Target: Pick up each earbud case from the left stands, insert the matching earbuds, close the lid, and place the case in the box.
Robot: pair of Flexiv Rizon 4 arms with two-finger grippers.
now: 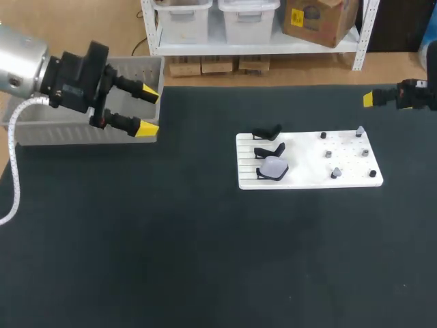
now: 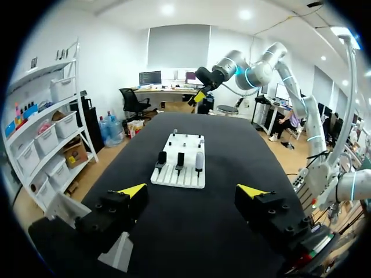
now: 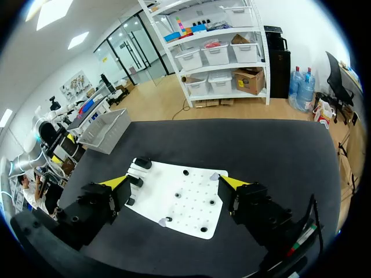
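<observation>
Both jaws hang spread and empty, well apart from the board [image 1: 300, 160].
The case [image 1: 274, 167] sits on the nearest stand [image 1: 261, 175]. A skewed pinch could tip it off or drag the board, and the tiny earbuds [image 1: 335, 173] may slip.

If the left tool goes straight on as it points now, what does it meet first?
Probably the white board, straight ahead of the left tool; height is unclear, so it may pass above.
</observation>
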